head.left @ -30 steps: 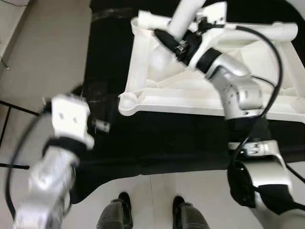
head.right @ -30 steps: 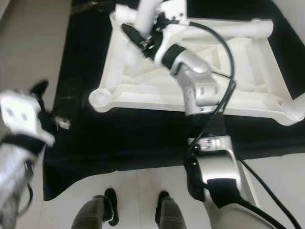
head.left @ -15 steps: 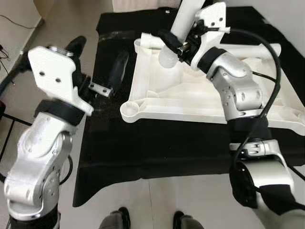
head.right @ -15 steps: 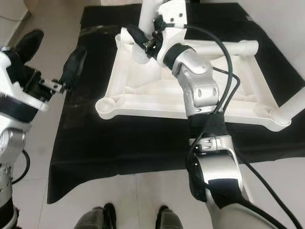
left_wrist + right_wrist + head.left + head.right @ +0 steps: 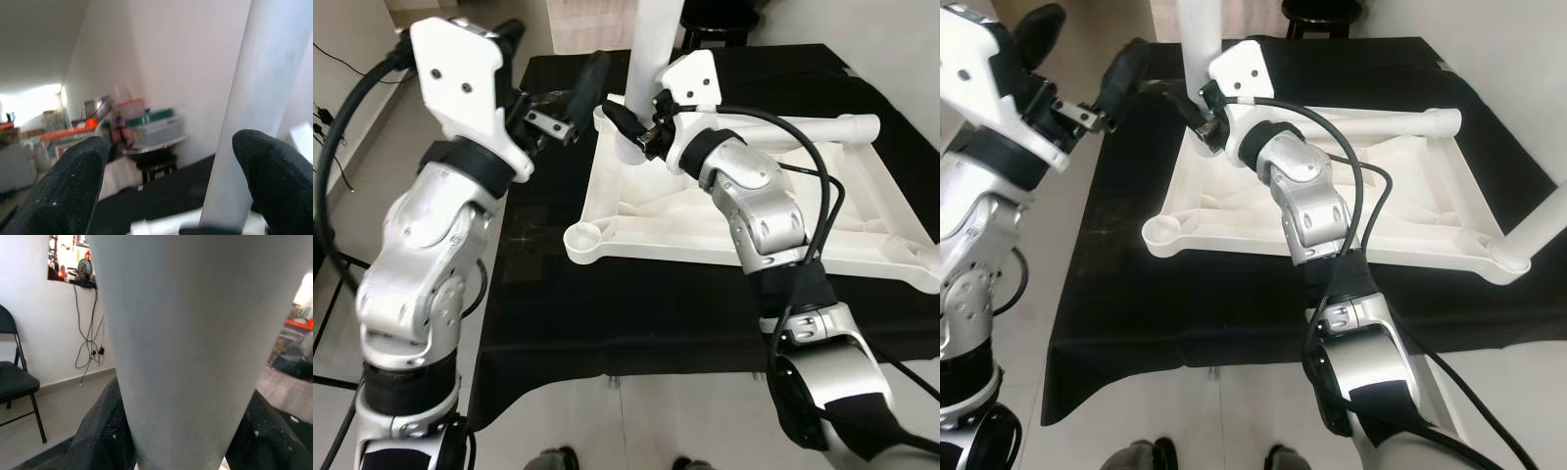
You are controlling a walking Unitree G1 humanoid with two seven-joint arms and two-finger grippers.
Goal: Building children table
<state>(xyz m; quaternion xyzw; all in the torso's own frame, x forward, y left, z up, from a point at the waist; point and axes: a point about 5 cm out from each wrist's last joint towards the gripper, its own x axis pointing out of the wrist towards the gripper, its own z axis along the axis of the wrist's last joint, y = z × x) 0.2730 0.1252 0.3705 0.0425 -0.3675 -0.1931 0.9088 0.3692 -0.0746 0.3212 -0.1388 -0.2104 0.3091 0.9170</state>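
A white plastic table frame [image 5: 646, 211] lies upside down on a black cloth [image 5: 636, 313]. At its far left corner a white leg [image 5: 652, 39] is held upright in the air. My right gripper [image 5: 632, 125] is shut on that leg low down, its black fingers [image 5: 100, 431] pressed on both sides of the tube [image 5: 181, 333]. Raised just left of the leg, my left gripper [image 5: 1085, 54] is open, and the leg [image 5: 254, 98] is just beyond its spread fingertips [image 5: 73, 196]. A second white leg [image 5: 1540, 217] rises from the near right corner.
A white tube [image 5: 1400, 122] lies along the frame's far edge. Behind the cloth stands a black stool [image 5: 715, 15]. Pale tiled floor [image 5: 342, 196] surrounds the cloth, with cables [image 5: 328, 98] at the left wall.
The camera has tilted up. My left arm rose from low on the left to beside the leg's top, fingers apart. The right gripper kept hold of the leg, which is now held straighter.
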